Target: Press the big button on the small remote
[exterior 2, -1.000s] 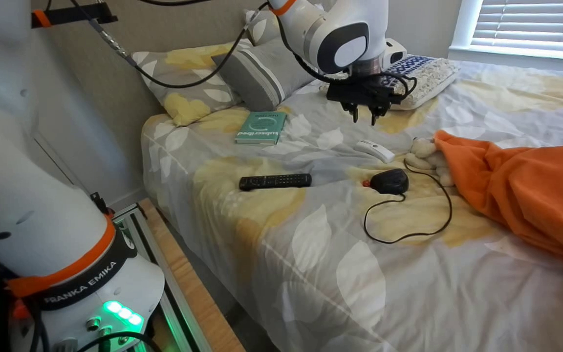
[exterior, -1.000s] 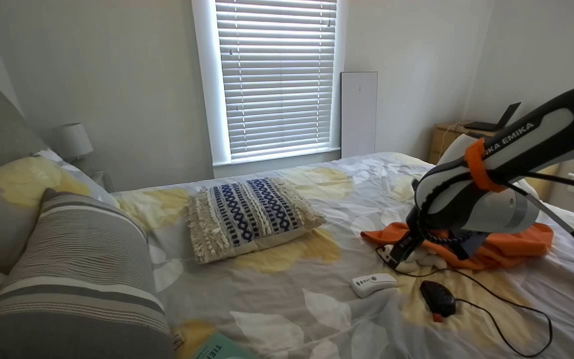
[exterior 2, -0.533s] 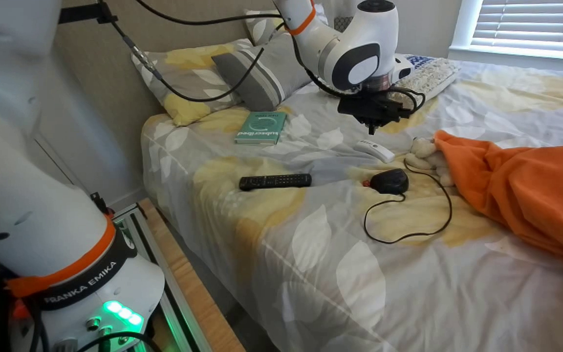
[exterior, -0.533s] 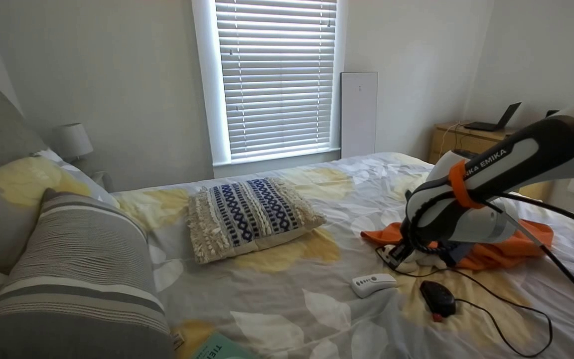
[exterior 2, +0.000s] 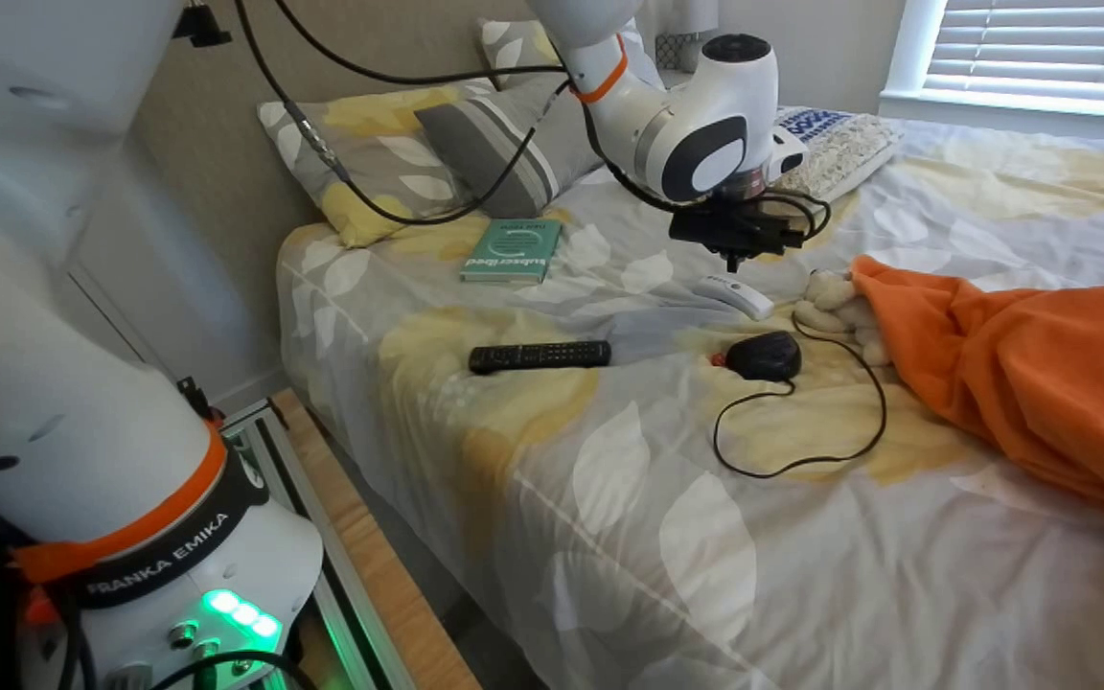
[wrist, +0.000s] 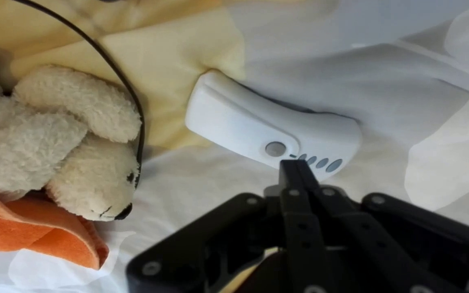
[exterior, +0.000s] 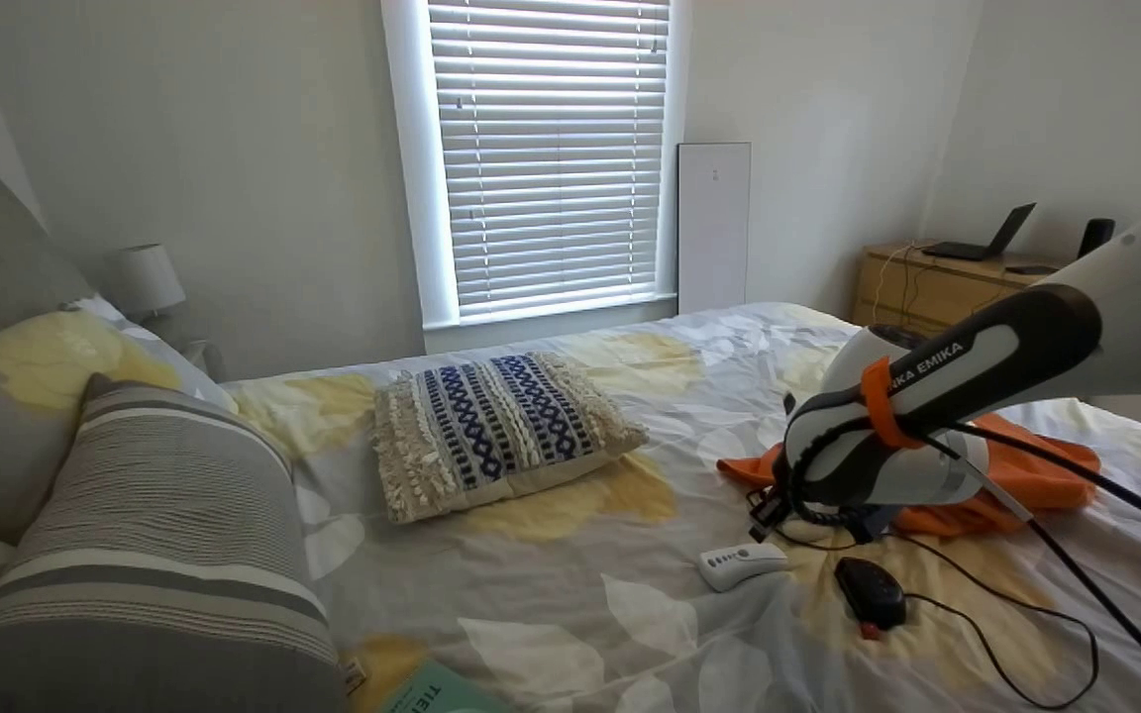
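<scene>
The small remote (wrist: 234, 118), white and slightly curved, lies flat on the bed cover and shows in all views. Its big round grey button (wrist: 275, 149) is uncovered in the wrist view; several smaller oval buttons (wrist: 322, 163) run in a row beside it, the nearest partly hidden by my fingertips. My gripper (wrist: 294, 162) is shut, its black fingers together with nothing between them. In the wrist view the tips overlap the remote's edge, just below and right of the big button. In an exterior view the gripper (exterior 2: 732, 264) hangs above the remote (exterior 2: 734, 295), with a gap between them.
A white plush toy (wrist: 92, 175) under an orange cloth (exterior 2: 1041, 374) lies beside the remote. Close by sits a black corded device (exterior 2: 765, 356). A long black remote (exterior 2: 540, 356), a green book (exterior 2: 511, 251) and a fringed pillow (exterior: 501, 426) are also on the bed.
My fingers stood apart one second ago and have come together. The arm has moved lower and closer to the small remote. The remote has stayed where it was.
</scene>
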